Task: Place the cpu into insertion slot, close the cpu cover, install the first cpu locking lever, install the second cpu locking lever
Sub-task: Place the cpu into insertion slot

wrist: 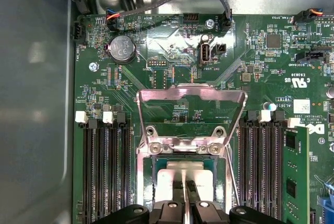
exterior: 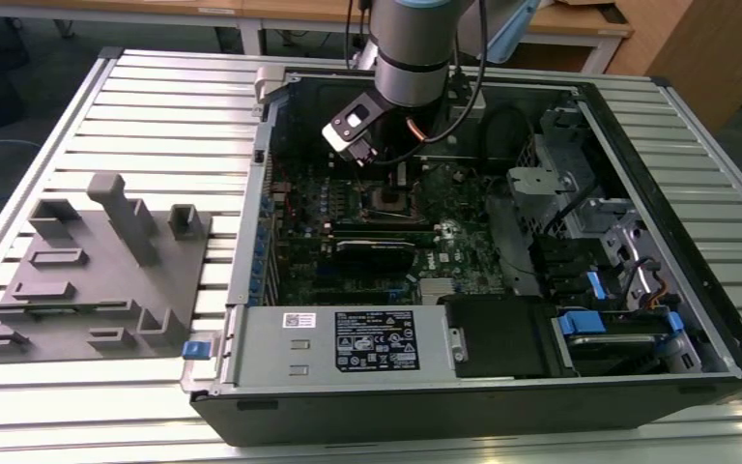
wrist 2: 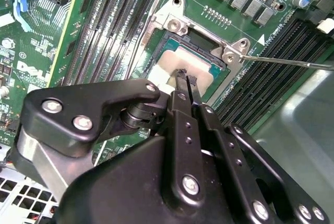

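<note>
Plainly dull silver-grey square cpu (wrist 2: 168, 61)

The motherboard (wrist: 172, 51) is coloured green. The cpu (wrist: 164, 178) is finished in dull silver-grey, the cpu cover (wrist: 190, 95) in brighter silver. The claw (wrist: 186, 185) is coloured black, dotted with silver screws. The counter (exterior: 152, 106) is ribbed pale grey.
</note>
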Robot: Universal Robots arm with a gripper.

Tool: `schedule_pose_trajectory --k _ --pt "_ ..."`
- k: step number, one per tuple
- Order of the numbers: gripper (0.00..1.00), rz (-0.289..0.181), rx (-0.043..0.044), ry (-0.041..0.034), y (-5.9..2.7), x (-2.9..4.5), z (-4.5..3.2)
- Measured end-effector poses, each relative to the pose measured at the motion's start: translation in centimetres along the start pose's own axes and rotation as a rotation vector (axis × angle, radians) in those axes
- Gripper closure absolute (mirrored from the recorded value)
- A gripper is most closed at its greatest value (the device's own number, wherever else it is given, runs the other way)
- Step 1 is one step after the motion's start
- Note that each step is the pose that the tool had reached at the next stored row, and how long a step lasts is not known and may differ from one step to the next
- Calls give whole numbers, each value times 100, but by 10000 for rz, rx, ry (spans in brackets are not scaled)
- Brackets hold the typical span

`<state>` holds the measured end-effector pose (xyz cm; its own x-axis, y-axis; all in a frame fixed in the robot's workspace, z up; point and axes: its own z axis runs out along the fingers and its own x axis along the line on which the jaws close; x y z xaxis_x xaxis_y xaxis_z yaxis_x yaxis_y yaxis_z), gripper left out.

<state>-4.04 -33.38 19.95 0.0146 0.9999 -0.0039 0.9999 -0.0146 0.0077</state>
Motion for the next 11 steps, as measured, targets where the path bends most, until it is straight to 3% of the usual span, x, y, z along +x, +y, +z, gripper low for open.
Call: schedule_pose_trajectory --k 11 --pt "84 1 -10 20 2 4 -14"
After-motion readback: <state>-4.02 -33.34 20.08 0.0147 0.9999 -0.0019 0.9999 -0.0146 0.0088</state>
